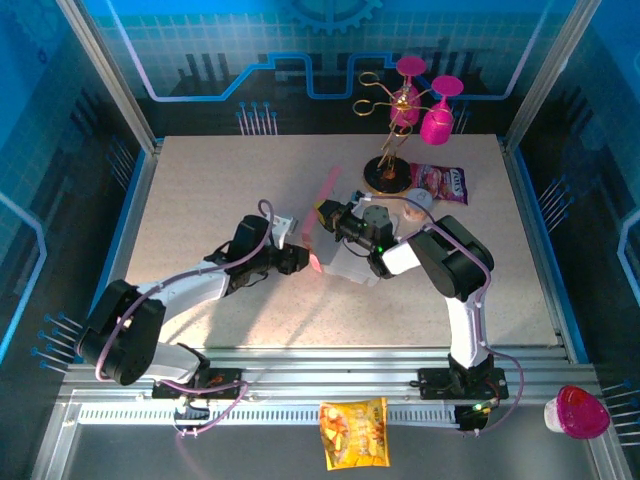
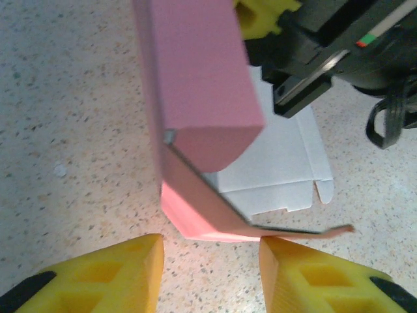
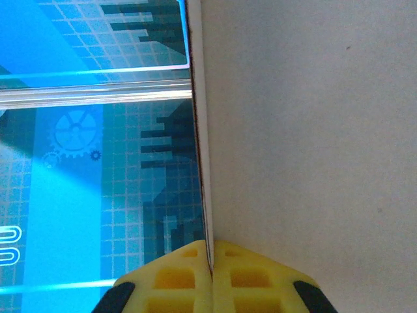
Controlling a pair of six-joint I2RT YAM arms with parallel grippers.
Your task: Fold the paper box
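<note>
Pink thin-cardboard die-cut box (image 2: 195,72), half-folded, at centre of table (image 1: 200,200). One pink panel stands upright. Paler inner flaps lie flat at its 3 o'clock.

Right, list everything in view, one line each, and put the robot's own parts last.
paper box: one, pink with a paler inside, partly folded, mid-table between the arms
goblets: at least two, magenta, on the wire rack
wire rack: one, gold with a round black base, far side of the table
pink snack bag: one, glossy printed pink, lying right of the rack base
yellow snack bag: one, yellow-orange, on the near rail between the arm bases
rounded container: one, pink and white, near right corner
table: one, speckled beige
left end effector: one, yellow fingers, open, at the box's lower edge
right end effector: one, yellow fingers, shut on a box panel
</note>
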